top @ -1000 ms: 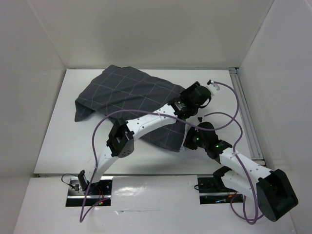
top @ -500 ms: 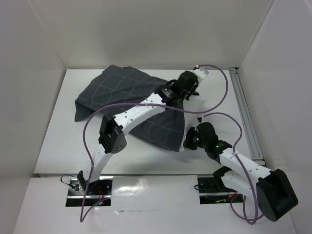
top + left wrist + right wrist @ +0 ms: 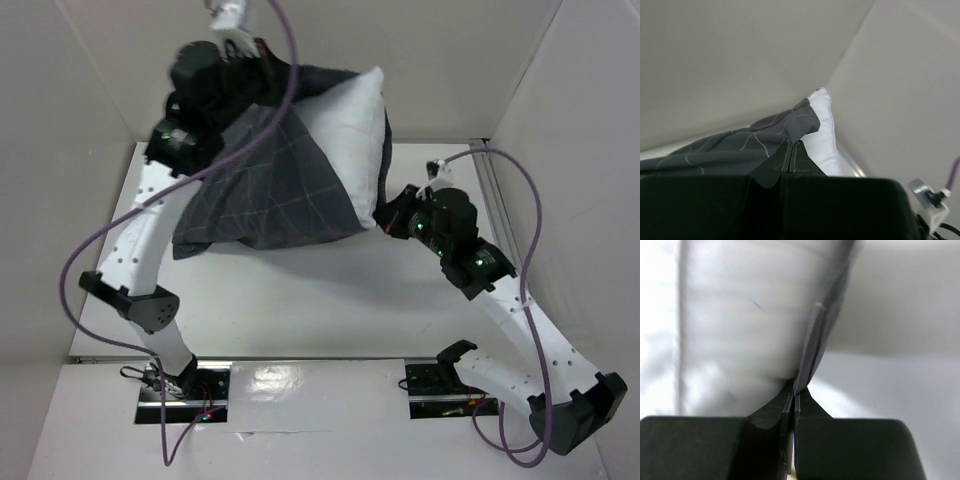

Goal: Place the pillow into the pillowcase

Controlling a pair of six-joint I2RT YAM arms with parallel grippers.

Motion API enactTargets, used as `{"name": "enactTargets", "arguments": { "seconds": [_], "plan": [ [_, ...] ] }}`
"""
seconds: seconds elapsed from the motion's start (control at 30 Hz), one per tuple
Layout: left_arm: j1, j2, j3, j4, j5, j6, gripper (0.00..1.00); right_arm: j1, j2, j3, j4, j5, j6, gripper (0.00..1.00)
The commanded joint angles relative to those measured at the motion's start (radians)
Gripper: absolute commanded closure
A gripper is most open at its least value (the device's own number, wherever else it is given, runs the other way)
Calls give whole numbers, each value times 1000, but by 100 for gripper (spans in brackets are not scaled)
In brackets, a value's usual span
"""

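The dark grey checked pillowcase [image 3: 280,185] hangs lifted above the table, with the white pillow [image 3: 350,125] showing out of its open right end. My left gripper [image 3: 262,62] is raised high at the back and shut on the pillowcase's top edge [image 3: 790,127], with the pillow's white corner [image 3: 822,125] just beyond. My right gripper [image 3: 383,222] is shut on the pillowcase's lower right edge [image 3: 820,340], with the pillow [image 3: 740,315] bulging to the left of it.
White walls close in the table at the back and both sides. A metal rail [image 3: 505,235] runs along the right edge. Purple cables loop from both arms. The pillowcase's lower left end [image 3: 195,240] sags onto the table.
My left arm swung up and to the back left, hoisting the pillowcase off the table. My right gripper moved up and back with its edge. The white pillow now shows.
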Motion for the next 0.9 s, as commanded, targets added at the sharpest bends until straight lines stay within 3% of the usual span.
{"name": "enactTargets", "arguments": {
  "seconds": [0.0, 0.23, 0.3, 0.37, 0.47, 0.6, 0.7, 0.77, 0.87],
  "plan": [
    [116, -113, 87, 128, 114, -132, 100, -6, 2, 138, -13, 96, -126, 100],
    [456, -211, 71, 145, 314, -337, 100, -6, 145, 558, -2, 105, -284, 100],
    [533, -231, 84, 165, 364, -397, 100, -6, 192, 758, -2, 92, -324, 100],
    [576, -231, 107, 177, 400, -437, 100, -6, 215, 927, 48, 70, -337, 100],
    [628, -242, 95, 263, 476, -529, 100, -6, 253, 1046, 157, -17, -338, 100],
    [682, -263, 58, 353, 544, -632, 100, -6, 400, 1229, 105, -80, -338, 100],
    [734, -228, 109, 451, 636, -764, 100, -6, 549, 1578, 38, -161, -324, 100],
    [766, -228, 109, 523, 664, -866, 100, -6, 508, 1590, 161, -201, -302, 100],
    [776, -237, 63, 596, 653, -907, 100, -6, 357, 1256, 358, -171, -293, 100]
  ]
}}
